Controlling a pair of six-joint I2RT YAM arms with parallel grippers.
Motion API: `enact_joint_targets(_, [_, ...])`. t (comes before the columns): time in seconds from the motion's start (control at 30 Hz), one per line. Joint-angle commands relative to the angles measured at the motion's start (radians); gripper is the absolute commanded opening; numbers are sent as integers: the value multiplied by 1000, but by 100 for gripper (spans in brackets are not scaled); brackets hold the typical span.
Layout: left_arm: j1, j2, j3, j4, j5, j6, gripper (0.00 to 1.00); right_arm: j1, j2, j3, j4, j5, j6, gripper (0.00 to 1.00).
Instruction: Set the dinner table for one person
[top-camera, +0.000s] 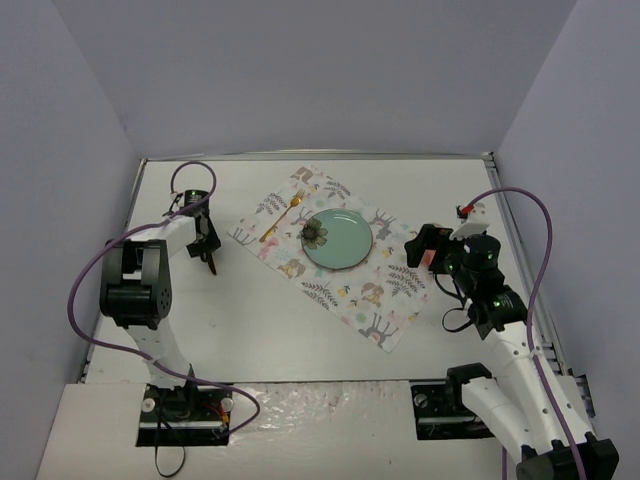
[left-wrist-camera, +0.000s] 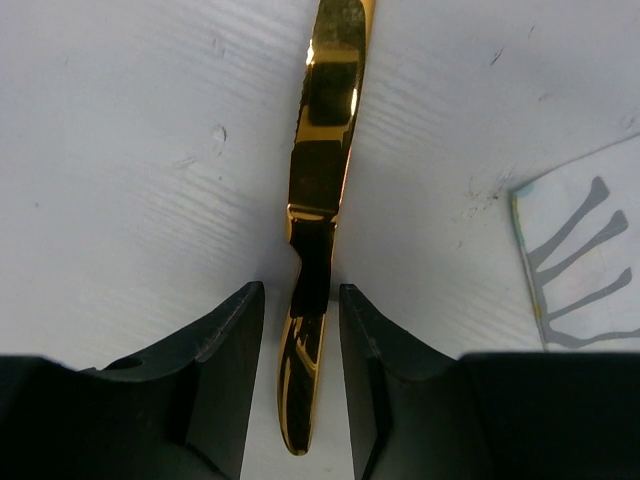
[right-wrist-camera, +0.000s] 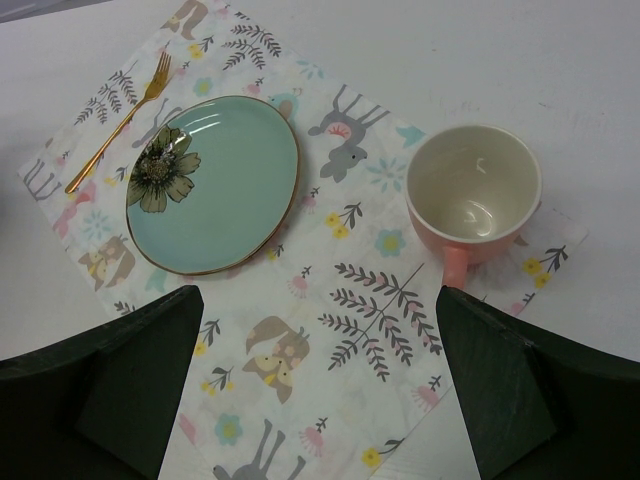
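Slim glossy gold knife (left-wrist-camera: 320, 190), matte wht table (left-wrist-camera: 130, 150)

The white table (top-camera: 270, 330), edged in thin metal, carries 2 things directly on its top. A floral placemat (top-camera: 372, 312) lies at a slant near the middle. A gold knife (left-wrist-camera: 320, 180) lies flat on the bare surface left of the placemat, clear of its edge.

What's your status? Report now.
Left gripper open astride gold knife on dinner table, beside placemat. Right gripper open over placemat, cup ahead. No obstruction seen.
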Motion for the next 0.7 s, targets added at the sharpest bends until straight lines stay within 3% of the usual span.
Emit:
enact_joint_targets(0.0, [6,36,77,-28,1,35,32,7,-3,9,76,-7,-3,100])
enact_joint_targets(0.23, [13,46,84,-36,4,30,31,7,-3,8,76,-6,-2,100])
enact_joint_targets(0.53, [12,41,51,-41,2,4,21,7,-8,3,76,-6,-3,100])
enact_joint_targets(0.67, [13,37,49,-45,6,10,6,7,-12,-3,76,-2,-3,100])
